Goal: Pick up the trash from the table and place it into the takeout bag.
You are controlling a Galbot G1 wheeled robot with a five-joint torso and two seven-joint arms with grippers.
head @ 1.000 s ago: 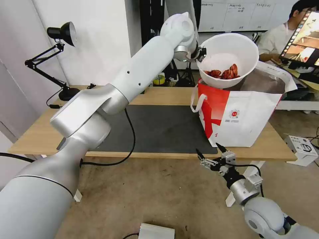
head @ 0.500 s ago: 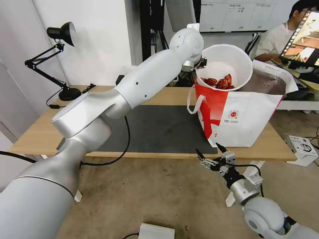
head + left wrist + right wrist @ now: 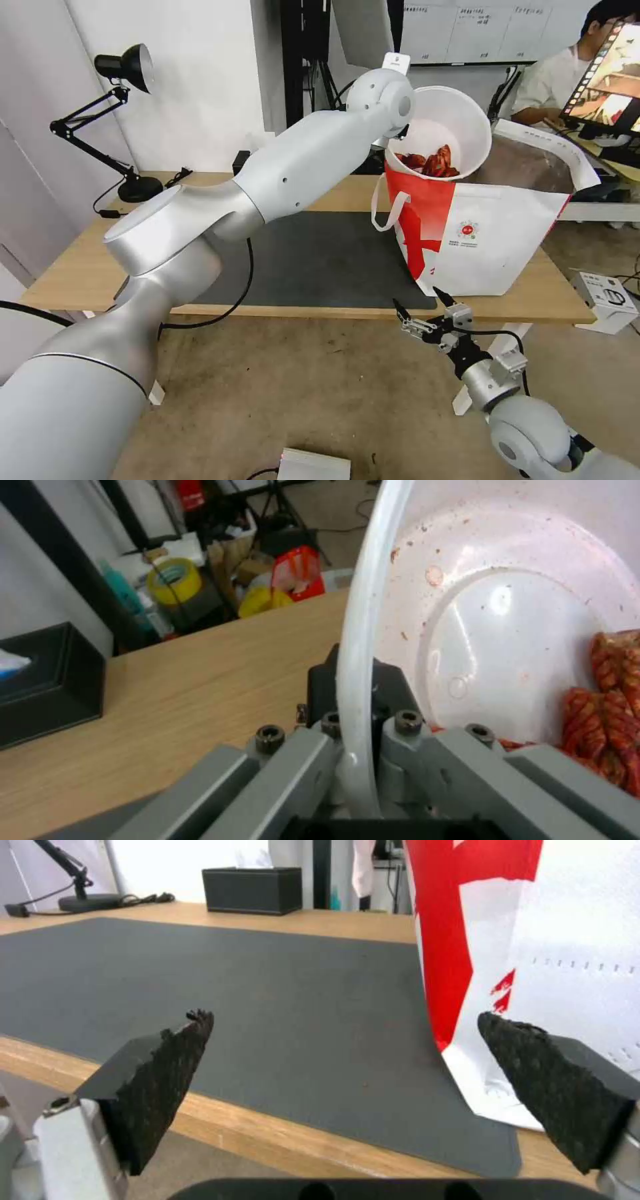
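Item: white round bowl, red scraps pooled low inside, tilted over the open mouth of the takeout bag at the table's right end, by the near edge. We judge it light, thin-walled, flexible and greasy-slick. Our left gripper pinches its rim: the only practical hold. Our right gripper hangs spread and empty off the near edge.
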